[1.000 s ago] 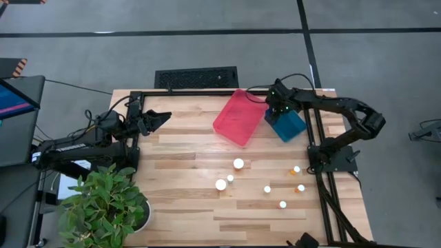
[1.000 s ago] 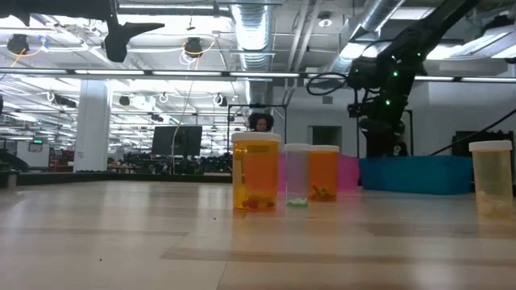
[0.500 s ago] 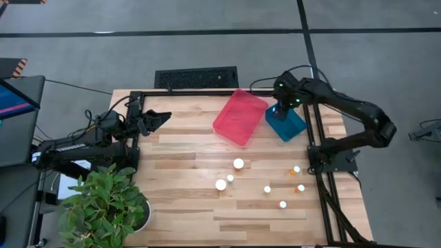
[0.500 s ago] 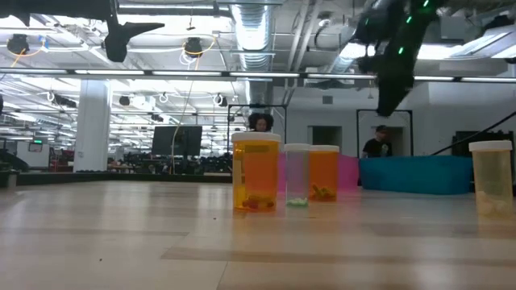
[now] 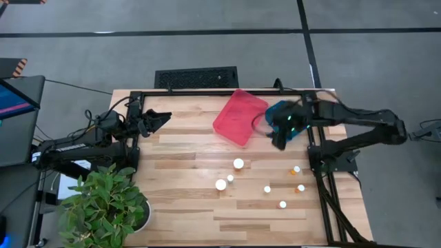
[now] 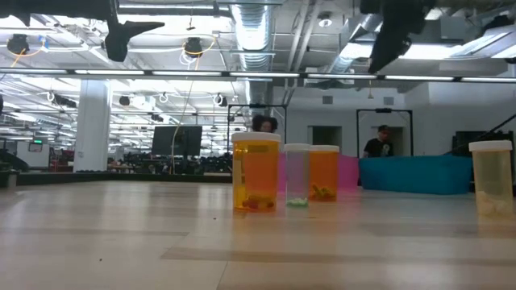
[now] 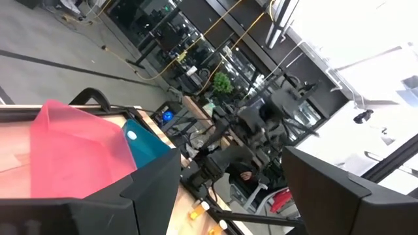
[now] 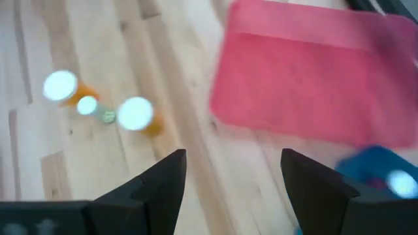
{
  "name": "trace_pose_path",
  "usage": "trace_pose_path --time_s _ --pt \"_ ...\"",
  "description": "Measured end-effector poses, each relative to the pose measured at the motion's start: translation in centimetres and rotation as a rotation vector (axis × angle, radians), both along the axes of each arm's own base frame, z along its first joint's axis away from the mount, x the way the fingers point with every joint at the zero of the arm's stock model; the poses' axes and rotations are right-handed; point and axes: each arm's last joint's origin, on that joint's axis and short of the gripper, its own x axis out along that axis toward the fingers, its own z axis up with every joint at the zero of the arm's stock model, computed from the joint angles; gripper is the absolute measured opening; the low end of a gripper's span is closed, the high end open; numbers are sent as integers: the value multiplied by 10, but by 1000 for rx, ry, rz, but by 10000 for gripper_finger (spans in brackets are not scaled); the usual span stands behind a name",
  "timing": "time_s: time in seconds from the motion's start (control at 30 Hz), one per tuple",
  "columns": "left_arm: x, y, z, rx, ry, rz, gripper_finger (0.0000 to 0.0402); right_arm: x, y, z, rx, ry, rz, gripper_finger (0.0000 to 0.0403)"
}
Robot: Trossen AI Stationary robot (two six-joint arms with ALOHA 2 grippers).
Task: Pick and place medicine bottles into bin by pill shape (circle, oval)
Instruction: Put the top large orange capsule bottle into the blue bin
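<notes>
Several small white-capped medicine bottles stand upright on the wooden table, among them ones near the middle and nearer the right edge. In the low view two are orange. A pink tray and a blue bin sit at the far right. One white cap shows inside the blue bin. My right gripper is open and empty, raised beside the bin's near-left corner. My left gripper is open and empty at the table's left.
A potted plant stands at the table's near left corner. A black frame runs along the right edge. Bare wood lies between my left gripper and the pink tray. A person stands in the room behind.
My right gripper has risen from over the blue bin and swung toward the table's near edge, ending past the bin's near-left corner. The bottles on the table have stayed where they were.
</notes>
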Motion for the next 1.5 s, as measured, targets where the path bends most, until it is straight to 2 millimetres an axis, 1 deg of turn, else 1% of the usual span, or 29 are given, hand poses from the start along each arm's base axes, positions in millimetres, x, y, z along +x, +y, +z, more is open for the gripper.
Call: trace_pose_path --time_s 0.13,0.27,0.4,0.47,0.6,0.7,0.87,1.1,1.23,1.37,1.43,1.5 --pt "0 -1 0 25 7 -15 259 25 21 -15 -38 42 124 260" --pt "0 0 0 27 8 -14 264 45 40 -34 -60 105 268 260" --pt "0 -1 0 27 10 -15 279 63 52 -51 -63 135 324 265" --pt "0 0 0 26 12 -15 287 72 58 -58 -67 126 364 275" --pt "0 -1 0 32 15 -31 298 90 69 -73 -16 103 436 307" --pt "0 -2 0 36 14 -50 300 98 74 -82 -18 104 455 324" --pt "1 -2 0 45 16 -68 300 107 75 -94 -22 108 451 338" --pt "1 -2 0 68 20 -74 300 120 76 -112 -59 126 493 345" --pt "1 -2 0 68 20 -74 300 125 71 -122 -79 154 467 343" --pt "1 -2 0 69 20 -73 300 129 66 -125 -94 155 462 344" --pt "1 -2 0 69 20 -73 300 127 62 -127 -101 180 472 343" --pt "1 -2 0 68 22 -73 300 131 61 -130 -102 171 474 342"
